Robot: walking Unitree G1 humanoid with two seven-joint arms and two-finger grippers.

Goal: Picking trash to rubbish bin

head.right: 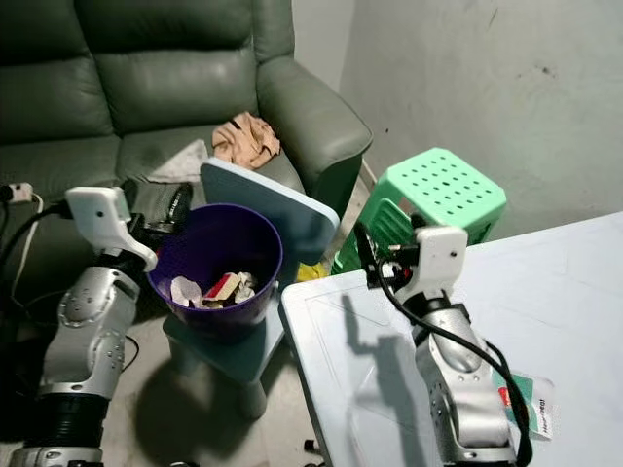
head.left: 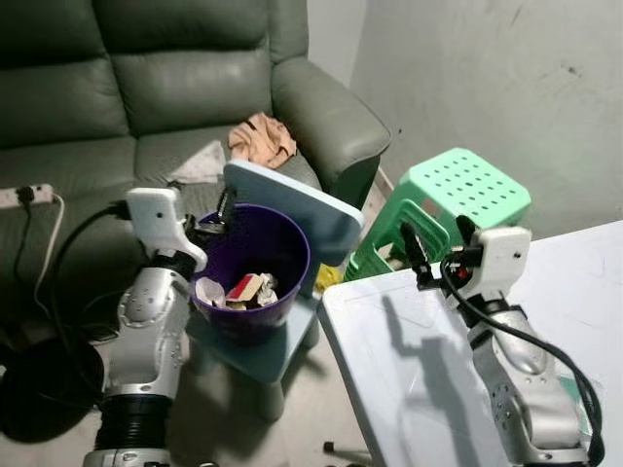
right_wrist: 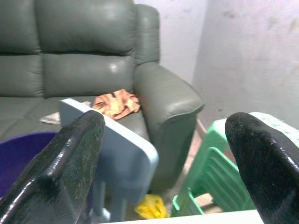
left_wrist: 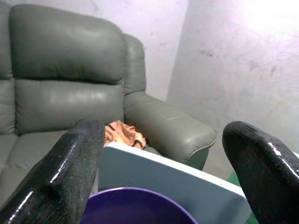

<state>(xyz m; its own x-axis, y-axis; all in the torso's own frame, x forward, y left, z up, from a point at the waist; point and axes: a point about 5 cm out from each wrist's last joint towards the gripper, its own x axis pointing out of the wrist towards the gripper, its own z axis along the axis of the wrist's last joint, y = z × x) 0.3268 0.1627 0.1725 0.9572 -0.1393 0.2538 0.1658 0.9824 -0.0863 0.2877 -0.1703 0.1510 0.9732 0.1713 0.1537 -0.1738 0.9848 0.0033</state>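
Both claws are empty right now, so this looks like the gap between a drop and the next pick. The left claw (head.left: pixel 216 226) sits right at the rim of the purple rubbish bin (head.left: pixel 255 243), fingers spread wide with nothing between them, which the left wrist view confirms: bin rim below, grey sofa (left_wrist: pixel 60 88) beyond. The bin stands on a small pale blue kids' chair (head.left: pixel 292 209) and already has a few bits in it, a crumpled white piece and a red and yellow wrapper (head.left: pixel 245 288). The right claw (head.left: pixel 436 238) is raised over the edge of the white counter (head.left: pixel 389 370), fingers spread too, holding nothing. For what's left to grab, I'd guess the yellow scrap (right_wrist: pixel 150 206) on the floor between the chair and the stacked green stools (head.left: pixel 458 190), plus maybe the packet (head.right: pixel 526 404) on the counter by the right arm, though I can't tell if that counts as trash. The orange cloth (head.left: pixel 261 138) on the sofa seat could be a candidate too. The yellow scrap sits low in a tight spot, but the next move is probably for the robot to turn right, towards the white counter, with both claws still raised.
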